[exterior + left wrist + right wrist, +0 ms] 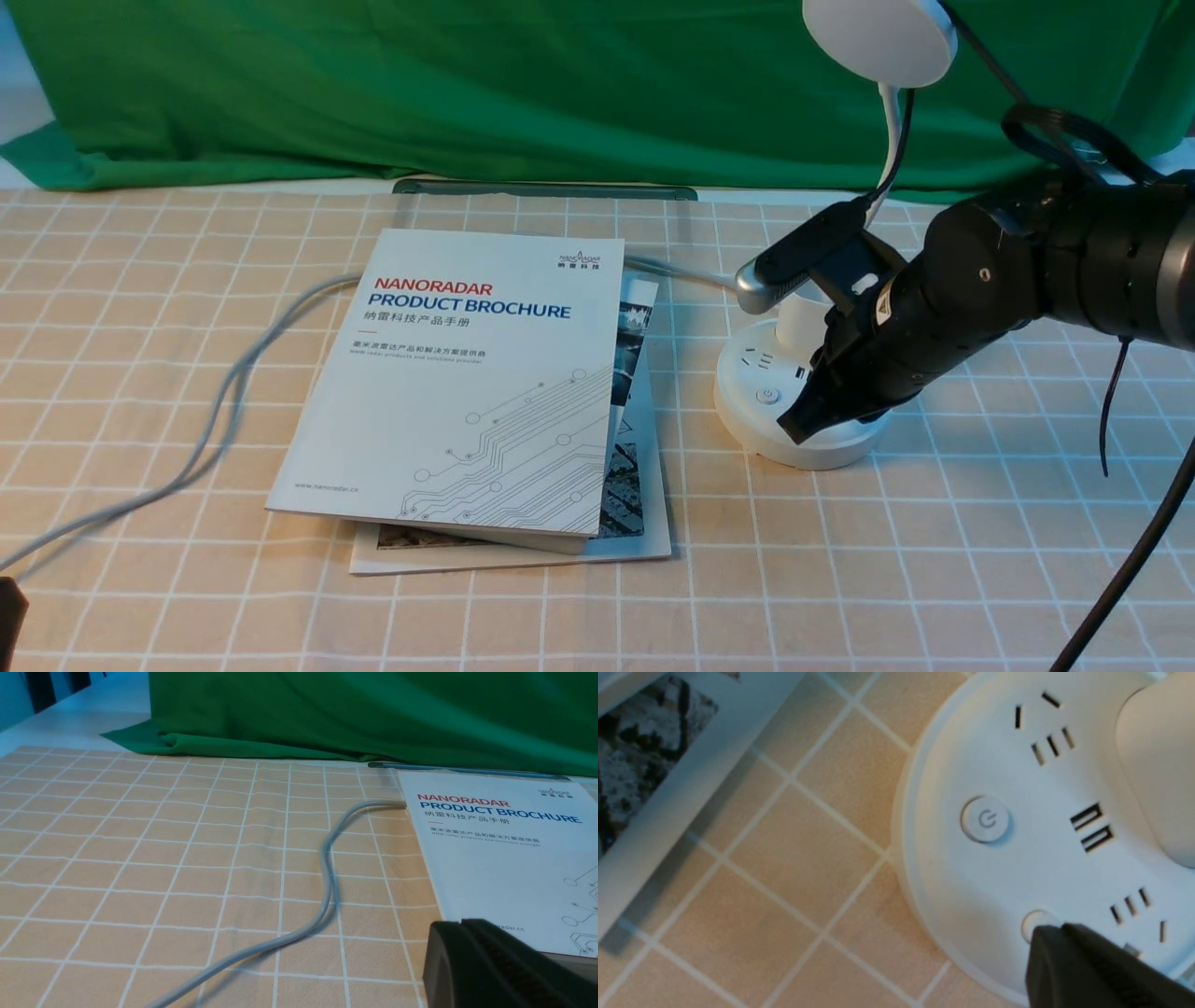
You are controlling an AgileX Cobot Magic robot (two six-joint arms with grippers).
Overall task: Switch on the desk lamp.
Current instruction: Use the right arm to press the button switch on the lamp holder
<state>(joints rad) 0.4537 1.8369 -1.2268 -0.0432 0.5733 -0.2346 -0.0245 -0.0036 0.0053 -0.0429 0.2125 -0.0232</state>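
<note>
The white desk lamp stands at the right of the table. Its disc head is at the top and looks unlit. Its round base bears sockets and two buttons. The power button is free. My right gripper is shut, and its tip sits on the second round button, mostly covering it. My left gripper is shut and empty, raised over the cloth well to the left of the brochure. In the front view only its dark edge shows at the lower left.
A NANORADAR brochure lies on another booklet at the centre, left of the lamp. A grey cable runs from under it across the checked cloth to the left. A green backdrop hangs behind.
</note>
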